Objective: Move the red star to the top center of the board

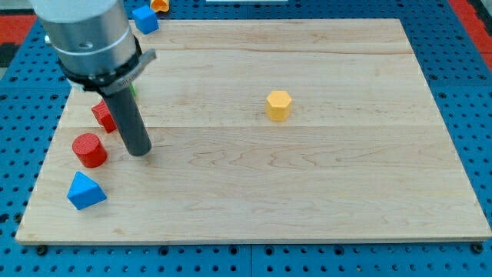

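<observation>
My tip rests on the wooden board near its left side. A red block, partly hidden behind the rod so its shape is unclear, sits just left of the rod. A red cylinder stands left of the tip, a short gap away. A blue triangular block lies below and left of the tip. A yellow hexagonal block sits near the board's middle, far to the right of the tip. A sliver of green shows behind the rod.
A blue block sits at the board's top left edge, with an orange piece just beyond it at the view's top. The board lies on a blue perforated table.
</observation>
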